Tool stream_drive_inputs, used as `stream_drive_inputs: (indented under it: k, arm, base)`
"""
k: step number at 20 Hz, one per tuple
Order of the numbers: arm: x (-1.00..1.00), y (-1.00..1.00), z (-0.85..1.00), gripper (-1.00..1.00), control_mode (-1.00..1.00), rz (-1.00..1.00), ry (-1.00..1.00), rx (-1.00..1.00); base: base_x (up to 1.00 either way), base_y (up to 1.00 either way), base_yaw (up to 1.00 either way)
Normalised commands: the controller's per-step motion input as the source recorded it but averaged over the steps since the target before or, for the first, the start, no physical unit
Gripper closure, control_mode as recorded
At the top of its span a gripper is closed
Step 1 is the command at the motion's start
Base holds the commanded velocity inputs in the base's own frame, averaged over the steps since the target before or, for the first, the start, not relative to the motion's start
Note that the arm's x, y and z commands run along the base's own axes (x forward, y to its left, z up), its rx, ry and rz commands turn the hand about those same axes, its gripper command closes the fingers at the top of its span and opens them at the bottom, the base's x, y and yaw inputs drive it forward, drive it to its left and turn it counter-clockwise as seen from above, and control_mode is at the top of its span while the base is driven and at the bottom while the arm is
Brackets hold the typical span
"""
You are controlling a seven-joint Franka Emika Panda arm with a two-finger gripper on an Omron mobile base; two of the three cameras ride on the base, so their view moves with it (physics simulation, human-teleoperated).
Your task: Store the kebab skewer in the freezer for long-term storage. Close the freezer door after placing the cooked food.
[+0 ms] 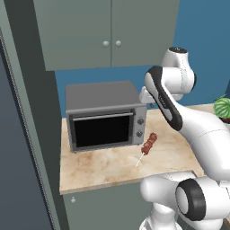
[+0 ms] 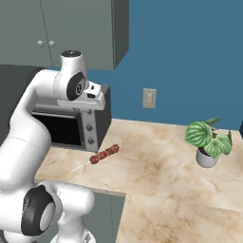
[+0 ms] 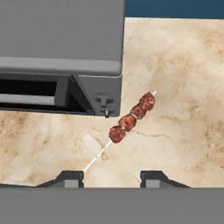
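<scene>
The kebab skewer [image 3: 131, 120] lies flat on the marble tabletop [image 3: 183, 87], just beside the toaster oven [image 3: 61, 39] at its four o'clock corner. The end effector [image 3: 111, 177] hovers above it, fingers spread wide, empty. Little looks done: grasping, freezer storage and door closing all remain.

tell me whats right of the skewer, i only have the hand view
Observer: In the right base view a potted plant stands on the counter, far right of the kebab skewer.
Operator: anything on the wall
Observer: A pale outlet plate sits on the blue wall above the counter.
Operator: whats above the toaster oven
Observer: Grey upper cabinets with two round knobs hang over the toaster oven.
</scene>
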Motion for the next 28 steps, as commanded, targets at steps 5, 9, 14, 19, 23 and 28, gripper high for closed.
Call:
stream_drive_inputs:
  k: [5,9,14,19,23,28]
  arm:
    - [0.00,0.00,0.00,-1.00,-1.00,0.00,0.00,0.00]
    - [0.00,0.00,-0.19,-1.00,-1.00,-0.06,0.08,0.00]
    - [0.00,0.00,-0.24,-1.00,-1.00,-0.07,0.10,0.00]
    - [0.00,0.00,-0.24,-1.00,-1.00,-0.05,0.13,0.00]
    - [0.00,0.00,-0.16,-1.00,-1.00,-0.02,0.10,0.00]
    - [0.00,0.00,-0.14,-1.00,-1.00,0.00,0.01,0.00]
  base:
    - [0.00,0.00,0.00]
    - [0.00,0.00,0.00]
    - [0.00,0.00,0.00]
    - [0.00,0.00,0.00]
    - [0.00,0.00,0.00]
    - [0.00,0.00,0.00]
